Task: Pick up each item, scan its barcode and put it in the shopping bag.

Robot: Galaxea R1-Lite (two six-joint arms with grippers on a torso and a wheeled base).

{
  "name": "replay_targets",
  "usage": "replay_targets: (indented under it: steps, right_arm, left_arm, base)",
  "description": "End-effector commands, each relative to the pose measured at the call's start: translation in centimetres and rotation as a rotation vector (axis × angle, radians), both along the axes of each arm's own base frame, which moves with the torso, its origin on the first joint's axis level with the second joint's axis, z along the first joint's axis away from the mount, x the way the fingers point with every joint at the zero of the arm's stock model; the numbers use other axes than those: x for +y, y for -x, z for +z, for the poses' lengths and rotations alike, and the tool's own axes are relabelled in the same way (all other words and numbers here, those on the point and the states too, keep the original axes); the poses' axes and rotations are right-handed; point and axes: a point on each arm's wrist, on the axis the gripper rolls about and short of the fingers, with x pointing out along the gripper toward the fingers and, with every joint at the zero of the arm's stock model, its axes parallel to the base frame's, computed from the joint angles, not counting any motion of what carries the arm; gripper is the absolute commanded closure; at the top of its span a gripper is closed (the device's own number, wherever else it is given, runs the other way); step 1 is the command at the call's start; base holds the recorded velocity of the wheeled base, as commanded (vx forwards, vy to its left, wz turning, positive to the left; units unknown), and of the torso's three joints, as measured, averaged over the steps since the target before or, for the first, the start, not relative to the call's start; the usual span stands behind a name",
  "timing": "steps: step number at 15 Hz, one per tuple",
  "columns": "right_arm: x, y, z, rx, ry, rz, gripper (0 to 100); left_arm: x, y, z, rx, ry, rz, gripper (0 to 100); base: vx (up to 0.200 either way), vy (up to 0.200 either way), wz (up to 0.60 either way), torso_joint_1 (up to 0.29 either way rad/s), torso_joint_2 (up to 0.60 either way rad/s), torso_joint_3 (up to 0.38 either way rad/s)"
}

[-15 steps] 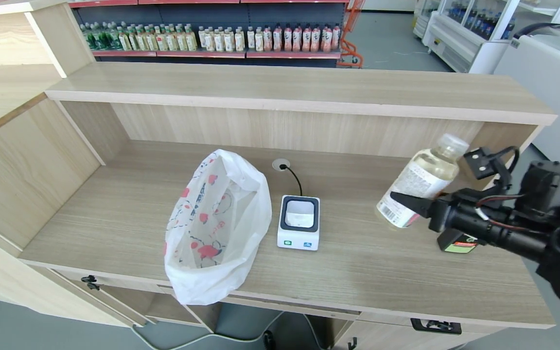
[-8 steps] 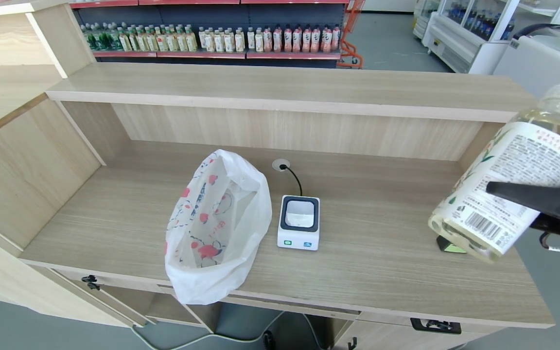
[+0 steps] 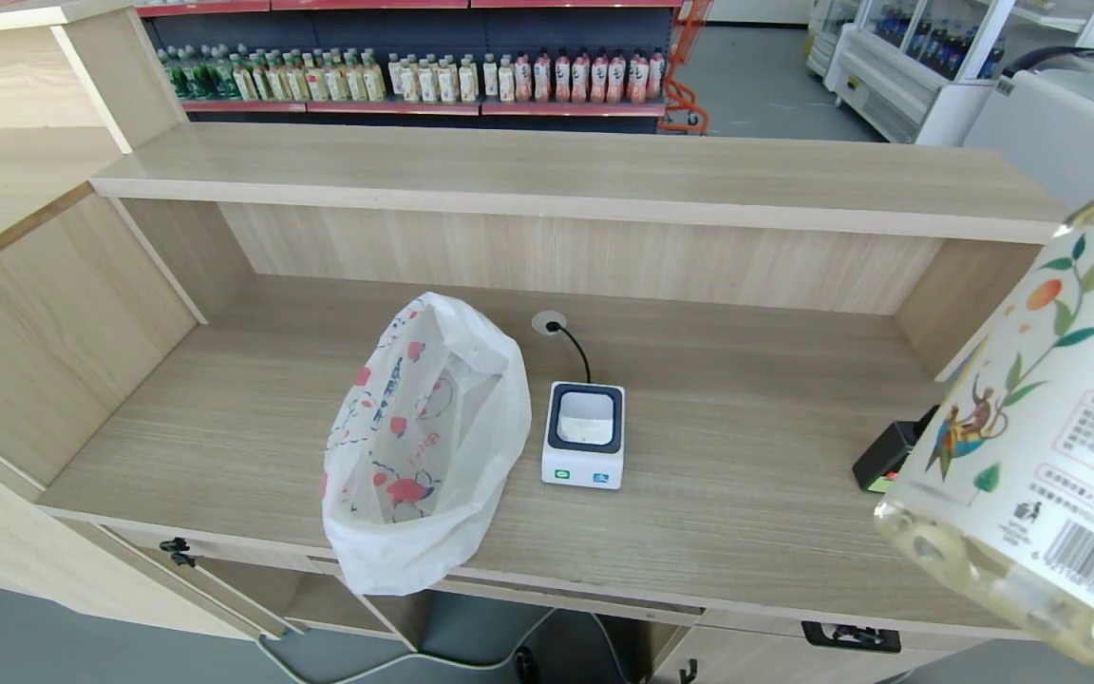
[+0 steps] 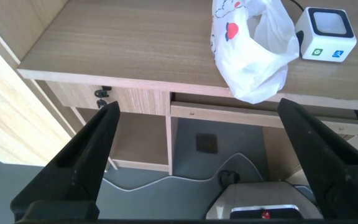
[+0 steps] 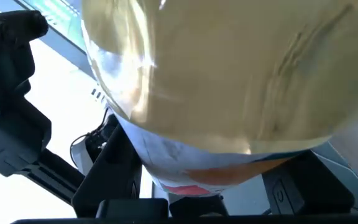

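Head view — wooden counter (image 3: 746,456), shopping bag (image 3: 424,446), scanner (image 3: 585,435), bottle (image 3: 1031,427), shelves (image 3: 395,106) behind.

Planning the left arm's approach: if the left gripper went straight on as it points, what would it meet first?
Probably the drawer front under the counter, next to where the shopping bag overhangs; depth is unclear.
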Motion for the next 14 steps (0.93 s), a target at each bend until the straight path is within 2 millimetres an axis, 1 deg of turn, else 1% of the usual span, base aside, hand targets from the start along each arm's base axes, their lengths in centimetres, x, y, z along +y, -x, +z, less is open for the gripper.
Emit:
replay_targets:
  steps: [1, 4, 9, 14]
  right_arm:
    - [0.27, 0.67, 0.39, -0.013, -0.009, 0.034, 100]
    - [0.65, 1.09, 0.5, 0.003, -0.015, 0.074, 100]
    - [0.75, 1.01, 0.31, 0.044, -0.011, 0.082, 100]
    - [1.24, 1.45, 0.76, 0.055, -0.007, 0.128, 100]
  left_arm:
    - [0.0, 0.0, -0.01, 0.0, 0.0, 0.0, 0]
    - [0.0, 0.0, 0.01, -0.002, 0.0, 0.0, 0]
    - [0.0, 0.0, -0.01, 0.0, 0.0, 0.0, 0]
    - [0.0, 0.0, -0.01, 0.0, 0.0, 0.0, 0]
  base:
    - [0.0, 0.0, 0.0, 0.0, 0.0, 0.0]
    - [0.0, 0.0, 0.0, 0.0, 0.0, 0.0]
    - [0.0, 0.0, 0.0, 0.0, 0.0, 0.0]
    - [0.0, 0.0, 0.0, 0.0, 0.0, 0.0]
